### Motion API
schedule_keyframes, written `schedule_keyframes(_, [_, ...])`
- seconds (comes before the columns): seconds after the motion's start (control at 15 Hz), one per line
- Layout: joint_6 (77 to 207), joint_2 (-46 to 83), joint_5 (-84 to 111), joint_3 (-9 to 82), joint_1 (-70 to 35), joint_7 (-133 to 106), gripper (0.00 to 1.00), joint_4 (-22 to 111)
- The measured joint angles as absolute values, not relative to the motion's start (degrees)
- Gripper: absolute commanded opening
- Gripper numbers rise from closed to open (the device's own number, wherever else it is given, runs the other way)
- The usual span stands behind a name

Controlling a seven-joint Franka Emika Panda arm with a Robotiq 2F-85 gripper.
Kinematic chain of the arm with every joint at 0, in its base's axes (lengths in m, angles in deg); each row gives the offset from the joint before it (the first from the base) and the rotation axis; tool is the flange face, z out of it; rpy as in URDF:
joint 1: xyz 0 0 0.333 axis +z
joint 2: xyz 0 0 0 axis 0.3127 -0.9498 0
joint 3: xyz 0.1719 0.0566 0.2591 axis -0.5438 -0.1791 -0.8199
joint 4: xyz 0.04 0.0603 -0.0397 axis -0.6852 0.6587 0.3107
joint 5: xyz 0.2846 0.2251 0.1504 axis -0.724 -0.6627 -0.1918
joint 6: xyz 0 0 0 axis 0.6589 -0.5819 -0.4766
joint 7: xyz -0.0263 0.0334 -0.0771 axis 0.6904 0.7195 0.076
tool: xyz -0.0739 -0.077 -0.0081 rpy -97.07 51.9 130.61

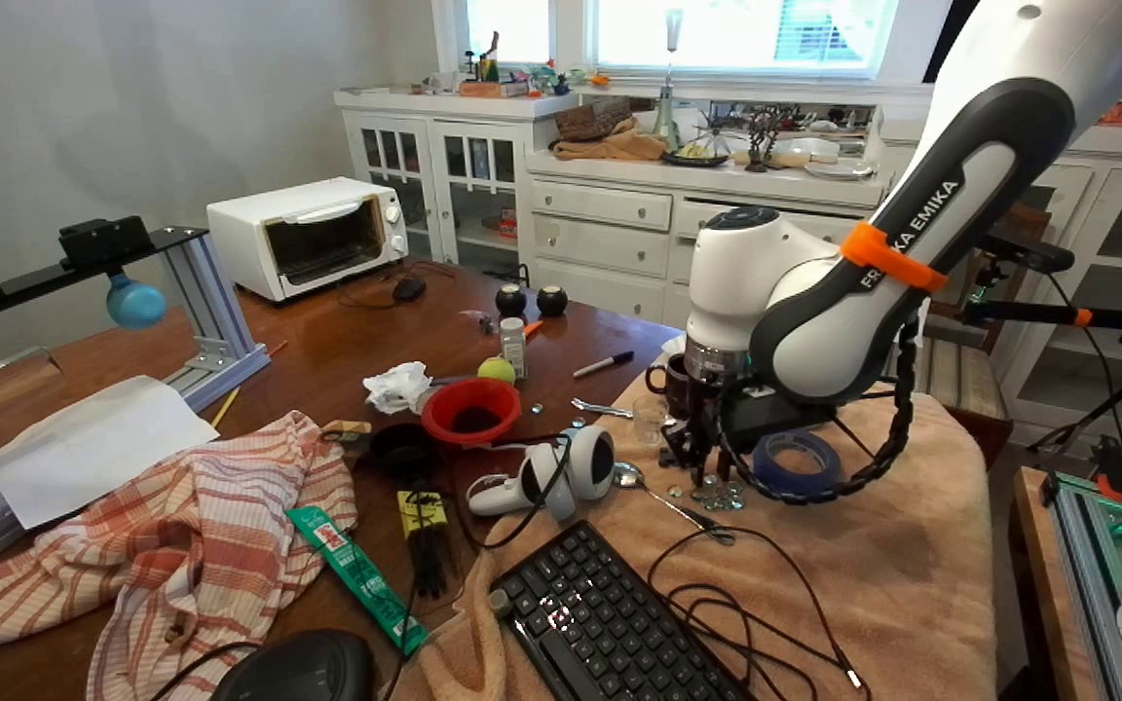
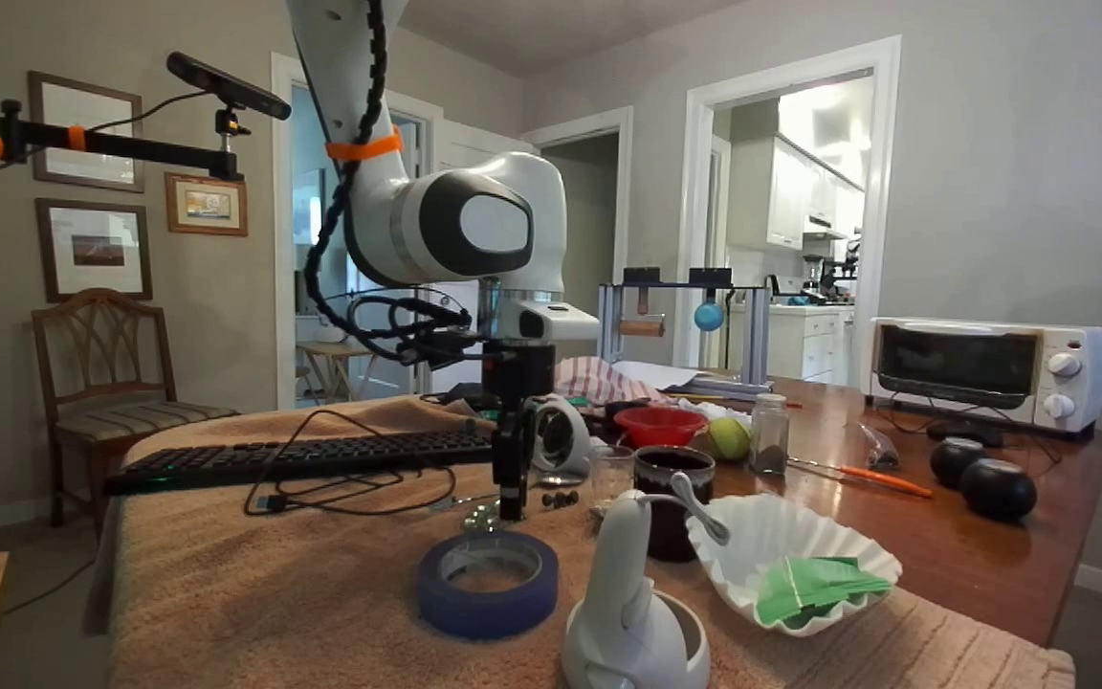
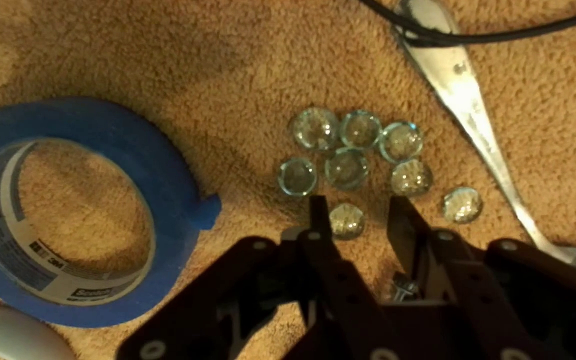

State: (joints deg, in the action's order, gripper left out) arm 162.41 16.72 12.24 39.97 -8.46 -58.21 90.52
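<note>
Wrist view: your pincer [image 3: 360,212] spread; clear glass gem [image 3: 346,221] shows between its tips, contact unclear. More glass gems [image 3: 346,170] clustered just beyond on tan towel [image 3: 248,60]; blue Scotch tape roll [image 3: 173,200] left, metal spoon [image 3: 473,117] right. In exterior view: spoon between gems and black keyboard [image 1: 610,623]; towel over wooden desk [image 1: 347,341]. In exterior view: your pincer points down behind tape roll, dark mug [image 2: 671,522] nearby.

In an exterior view, aim was toward windows [image 1: 736,39] from above a desk [image 1: 347,336] edge; in an exterior view, toward doorways [image 2: 585,211], lower, from opposite. The wrist view pointed closely downward. All covered glass beads [image 3: 346,168].
</note>
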Motion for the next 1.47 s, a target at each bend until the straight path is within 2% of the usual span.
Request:
schedule_keyframes(0.47, [162.7, 15.4, 12.2, 40.6, -8.5, -58.7, 0.33, 89.8])
schedule_keyframes(1.13, [162.8, 14.8, 12.2, 40.7, -8.5, -58.9, 0.05, 89.2])
schedule_keyframes(1.47, [162.8, 15.1, 12.2, 40.7, -8.5, -58.9, 0.05, 89.2])
